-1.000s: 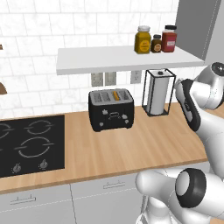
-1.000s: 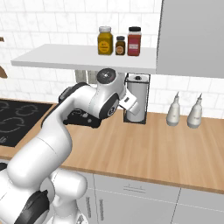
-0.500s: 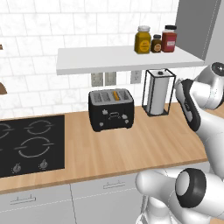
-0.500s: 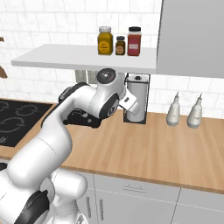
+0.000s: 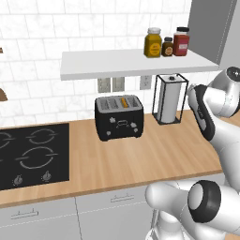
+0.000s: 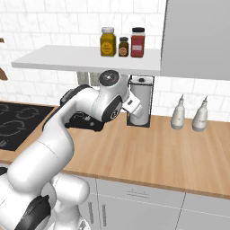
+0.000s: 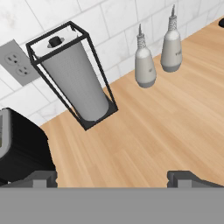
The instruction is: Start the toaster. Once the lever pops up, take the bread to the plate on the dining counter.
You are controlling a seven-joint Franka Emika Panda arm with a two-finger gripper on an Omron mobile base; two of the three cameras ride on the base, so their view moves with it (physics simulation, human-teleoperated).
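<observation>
Lever (image 5: pixel 123 123): I judge a small stiff tab mid-front of the toaster (image 5: pixel 119 117); I'd press its top edge straight down.
Bread (image 5: pixel 123 101): upright in the third slot from the left, likely light and brittle; I'd pinch its crust.
Toaster: far on the counter (image 5: pixel 154 154), right of the stove (image 5: pixel 33 157), left of the towel holder (image 5: pixel 169 99).
Gripper (image 7: pixel 112 176): I see tips spread wide, empty, right of the toaster.

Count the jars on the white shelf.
3, all at the right end of the shelf: a yellow jar on the left, a small dark jar in the middle, a red jar on the right.
</observation>
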